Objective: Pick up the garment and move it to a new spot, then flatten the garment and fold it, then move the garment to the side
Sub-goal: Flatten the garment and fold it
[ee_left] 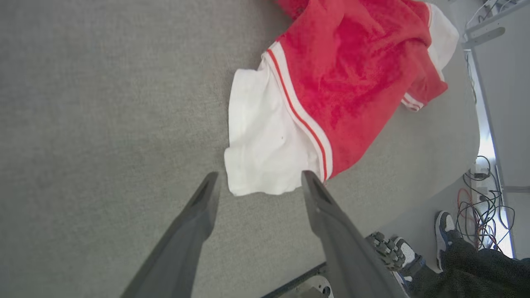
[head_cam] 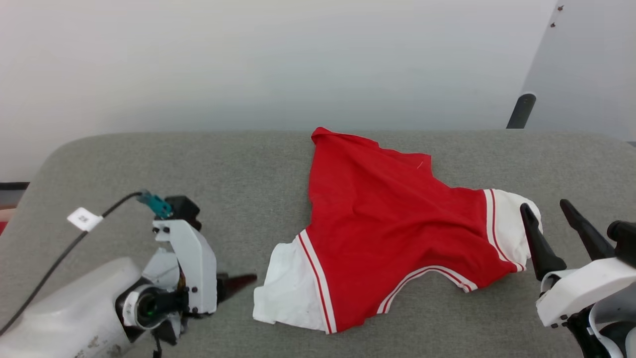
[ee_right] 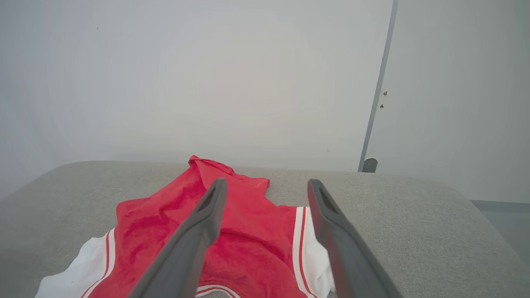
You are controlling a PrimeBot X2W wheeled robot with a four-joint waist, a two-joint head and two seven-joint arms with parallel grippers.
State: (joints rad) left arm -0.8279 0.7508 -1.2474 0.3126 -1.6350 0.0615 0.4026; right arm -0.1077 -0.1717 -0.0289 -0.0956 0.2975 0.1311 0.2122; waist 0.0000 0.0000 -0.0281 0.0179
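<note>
Looking first at the garment (head_cam: 387, 223), lying rumpled and unfolded about the middle of the grey padded table (head_cam: 149, 164), with the red body bunching into soft ridges, a hem corner reaching toward the far wall (head_cam: 248, 59), and a curved striped edge, probably the neckline, facing the robot. Noting the near-left sleeve (head_cam: 288, 293) sprawling white and fairly flat, and the right sleeve (head_cam: 512, 223) curling at the right end of the cloth. Judging the step in hand as the first pick-up, with no cloth being lifted yet. Carrying both pairs of jaws spread wide and empty: the left gripper (ee_left: 260, 182) pointing low across the table at the near-left sleeve, tips just short of the cuff corner; the right gripper (head_cam: 545, 208) held well above the right sleeve, with no contact there. Aiming, for a clean lift, at pinching one sleeve seam in each gripper rather than loose red folds, sliding a finger under the cuff instead of shoving the cloth ahead, and closing only with cloth sitting well between the fingers. Raising both arms together and evenly, avoiding twisting the body or dragging the hem across the rough grey top. Choosing a landing spot well inside the table edge, away from the side with a person's shoe (ee_left: 403, 254) and loose cables (ee_left: 484, 207) below, and leaving room all around for the flattening and folding to follow.
</note>
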